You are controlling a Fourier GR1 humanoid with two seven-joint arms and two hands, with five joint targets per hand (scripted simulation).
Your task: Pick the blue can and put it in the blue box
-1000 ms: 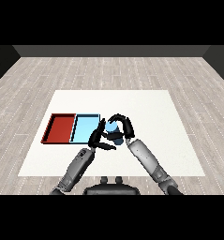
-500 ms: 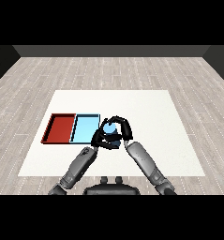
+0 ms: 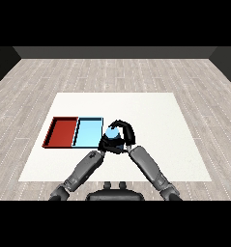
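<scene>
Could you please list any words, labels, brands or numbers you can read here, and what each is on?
None can be read.
Blue can: mostly covered by the right hand; no label visible.
Red tray and light blue tray: plain.
White table: unmarked.

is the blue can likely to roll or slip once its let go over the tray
Held in the right hand, the can looks round and smooth, so it may slip, and probably rolls if it lands sideways. The blue tray has low walls that should stop it.
</scene>
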